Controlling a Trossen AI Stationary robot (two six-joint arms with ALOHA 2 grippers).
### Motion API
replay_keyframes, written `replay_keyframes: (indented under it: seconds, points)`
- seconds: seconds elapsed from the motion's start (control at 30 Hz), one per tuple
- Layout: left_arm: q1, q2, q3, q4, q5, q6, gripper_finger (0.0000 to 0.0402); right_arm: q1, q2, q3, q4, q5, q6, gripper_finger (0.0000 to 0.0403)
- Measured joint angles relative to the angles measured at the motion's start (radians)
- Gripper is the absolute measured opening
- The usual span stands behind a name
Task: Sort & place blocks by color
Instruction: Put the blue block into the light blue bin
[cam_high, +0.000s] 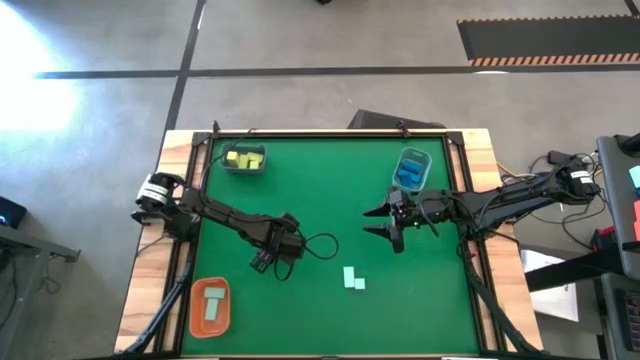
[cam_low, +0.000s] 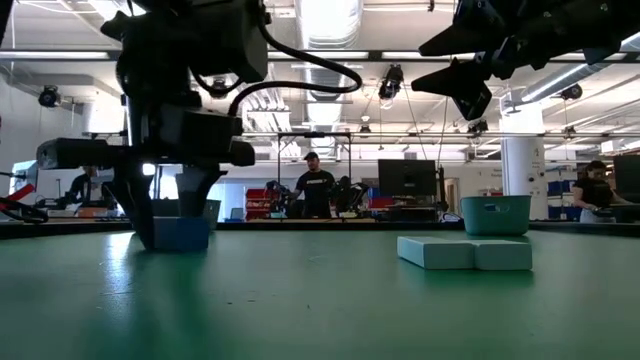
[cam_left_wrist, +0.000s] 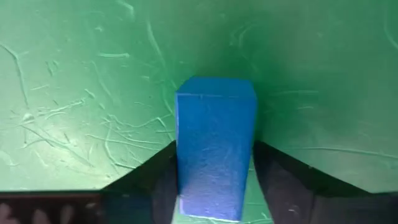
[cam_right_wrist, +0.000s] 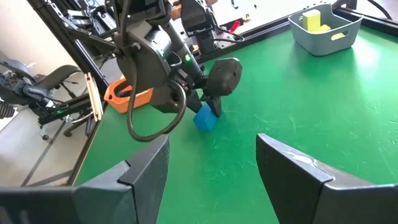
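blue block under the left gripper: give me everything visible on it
The blue block is a plain, matte, brick-shaped piece of one solid colour with crisp edges. It rests on the green table, left of centre, between the fingers of the left gripper. The fingers flank both its sides, but contact cannot be confirmed. It is not lifted. Nothing else is near it.

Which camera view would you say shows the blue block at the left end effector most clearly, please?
The left wrist view: the blue block fills the frame between the left end effector's fingers. The right wrist view shows it small under that arm, the low view partly hidden, and the high view hides it.
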Motion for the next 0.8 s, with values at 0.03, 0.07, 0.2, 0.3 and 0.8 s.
replay_keyframes:
  seconds: [0.03,0.07,0.2,0.3,0.8]
  points:
    - [-0.001,-0.001,-0.006,0.003,0.0,0.0,0.0168,0.0,0.0,0.0,-0.001,0.0,0.0,0.0224]
    - [0.0,-0.002,-0.01,0.007,0.001,-0.001,0.0152,0.0,0.0,0.0,-0.001,0.0,0.0,0.0224]
    - [0.003,-0.003,-0.013,0.009,-0.005,-0.034,0.0118,0.0,0.0,0.0,-0.003,0.0,0.0,0.0224]
    - [0.003,-0.01,-0.008,0.009,-0.017,-0.075,0.0118,0.0,0.0,0.0,-0.003,0.0,-0.013,0.0224]
    - [0.007,-0.196,-0.04,0.686,-0.184,-0.202,0.0118,0.06,0.014,-0.076,0.226,0.002,-0.336,0.0224]
